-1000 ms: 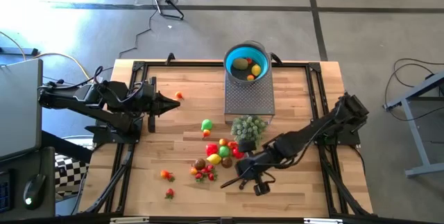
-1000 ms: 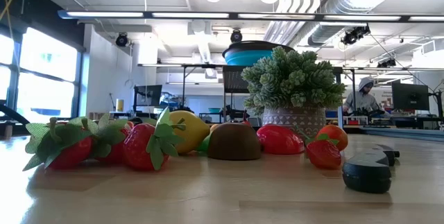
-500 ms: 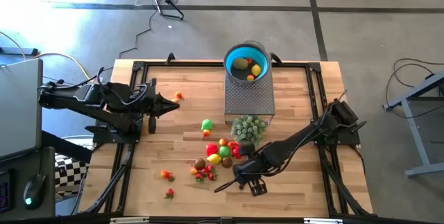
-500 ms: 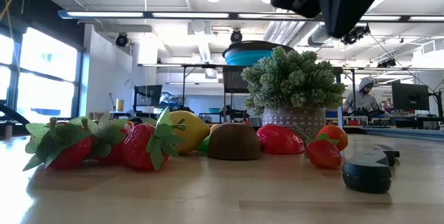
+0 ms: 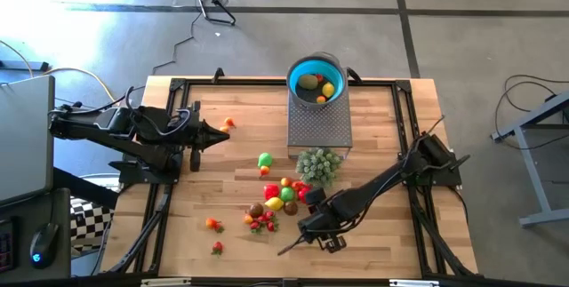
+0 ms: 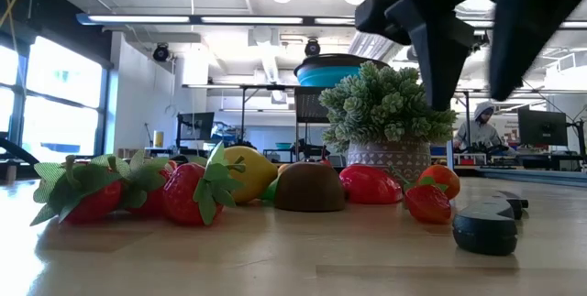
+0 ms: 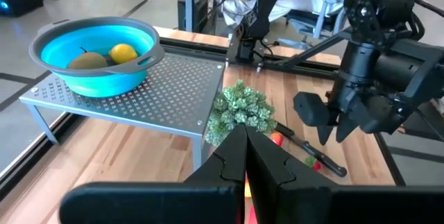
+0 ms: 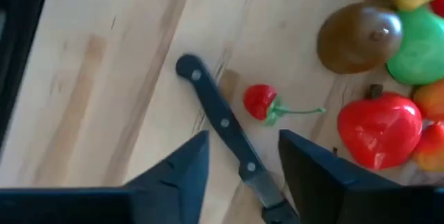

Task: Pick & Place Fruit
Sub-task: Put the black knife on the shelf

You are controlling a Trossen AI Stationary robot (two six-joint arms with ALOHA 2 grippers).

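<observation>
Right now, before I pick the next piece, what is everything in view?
Bowl: one, blue, on the rack, holding three fruit, yellow, brownish-green and red-orange.
Rack: one, grey perforated metal, table's far middle.
Bush: one, pale green, just in front of the rack.
Fruit pile: about ten, red, yellow, green, brown, table's middle.
Stray fruit: green one, two orange ones by the left arm, two at the near edge.
Knife: one, black handle, under the right gripper.
Left gripper: jaws shut, waiting at left.
Right gripper: jaws open, above the knife.
</observation>
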